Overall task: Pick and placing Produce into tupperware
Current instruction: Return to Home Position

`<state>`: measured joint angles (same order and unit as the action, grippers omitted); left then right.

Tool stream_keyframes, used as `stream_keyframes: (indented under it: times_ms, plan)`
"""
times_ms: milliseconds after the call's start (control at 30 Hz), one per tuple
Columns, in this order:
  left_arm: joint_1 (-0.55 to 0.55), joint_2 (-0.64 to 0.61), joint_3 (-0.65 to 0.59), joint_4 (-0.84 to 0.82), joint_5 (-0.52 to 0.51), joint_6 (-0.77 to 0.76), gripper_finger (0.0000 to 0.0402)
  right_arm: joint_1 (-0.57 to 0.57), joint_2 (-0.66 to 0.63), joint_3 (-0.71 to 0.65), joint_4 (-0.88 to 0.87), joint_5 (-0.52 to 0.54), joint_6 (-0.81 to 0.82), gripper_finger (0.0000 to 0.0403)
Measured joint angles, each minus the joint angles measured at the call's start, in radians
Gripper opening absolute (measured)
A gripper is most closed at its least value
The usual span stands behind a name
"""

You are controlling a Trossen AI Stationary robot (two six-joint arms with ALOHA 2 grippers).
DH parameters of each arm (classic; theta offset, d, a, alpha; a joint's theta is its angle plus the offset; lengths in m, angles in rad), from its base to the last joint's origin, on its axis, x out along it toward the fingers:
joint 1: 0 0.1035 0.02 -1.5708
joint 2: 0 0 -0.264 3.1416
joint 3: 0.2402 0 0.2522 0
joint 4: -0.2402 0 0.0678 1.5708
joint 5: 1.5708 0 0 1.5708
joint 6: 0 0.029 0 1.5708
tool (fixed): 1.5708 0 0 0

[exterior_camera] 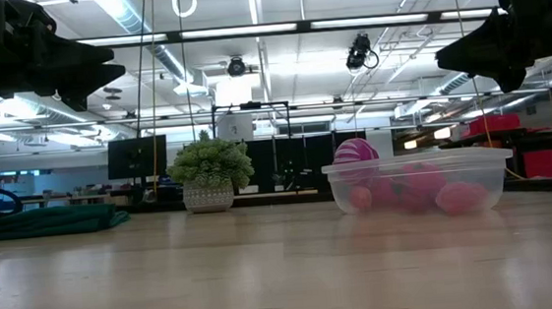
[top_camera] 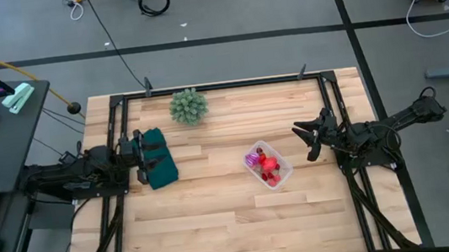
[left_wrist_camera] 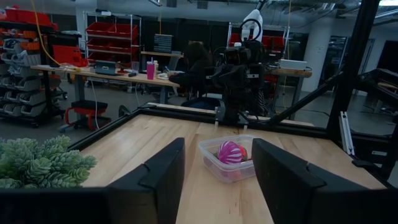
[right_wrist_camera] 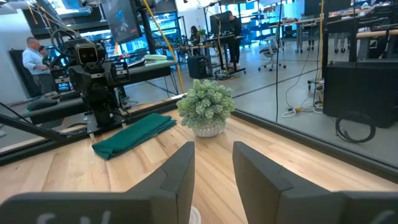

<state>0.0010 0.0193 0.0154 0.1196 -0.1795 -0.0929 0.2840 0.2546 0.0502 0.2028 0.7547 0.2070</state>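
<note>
My open left gripper (top_camera: 141,157) and open right gripper (top_camera: 304,141) flank the small clear plastic tub (top_camera: 287,168) of light, probably slick red toy fruits (top_camera: 270,167), likely best pinched mid-body.

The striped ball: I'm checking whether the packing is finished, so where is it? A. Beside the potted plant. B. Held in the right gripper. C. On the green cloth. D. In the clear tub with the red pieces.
D: the striped ball sits inside the clear tub above the red pieces, while the left gripper and right gripper are open and hold nothing.
</note>
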Motion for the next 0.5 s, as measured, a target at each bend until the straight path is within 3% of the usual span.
stream_keyframes:
  times_ms: [500]
  plan:
    - [0.0, 0.0, 0.0, 0.0, 0.0, 0.001, 0.0195, 0.0, 0.0, 0.0, 0.0, 0.0, 0.0, 0.0117]
